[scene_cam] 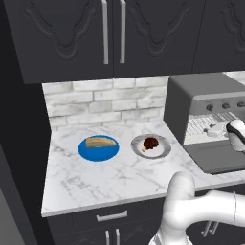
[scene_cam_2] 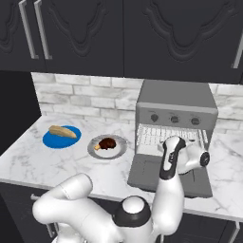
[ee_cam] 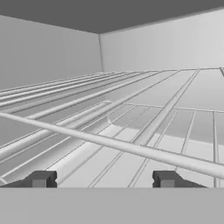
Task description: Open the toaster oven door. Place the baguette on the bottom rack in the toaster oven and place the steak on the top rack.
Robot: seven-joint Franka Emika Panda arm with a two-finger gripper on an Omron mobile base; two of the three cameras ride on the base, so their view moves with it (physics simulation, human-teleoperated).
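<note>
On the marble counter (scene_cam: 95,177) the toaster oven (scene_cam_2: 175,102) at right stood with its door (scene_cam_2: 152,173) down, the hand (ee_cam: 104,180) empty and parted at a rack (ee_cam: 131,131), so fetching the baguette (scene_cam: 101,142) from left of the steak (scene_cam: 150,143) seemed next.

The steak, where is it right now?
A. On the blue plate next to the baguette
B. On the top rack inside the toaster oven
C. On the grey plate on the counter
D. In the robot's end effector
C: the steak sits on the grey plate on the counter, while the baguette lies alone on the blue plate.
</note>
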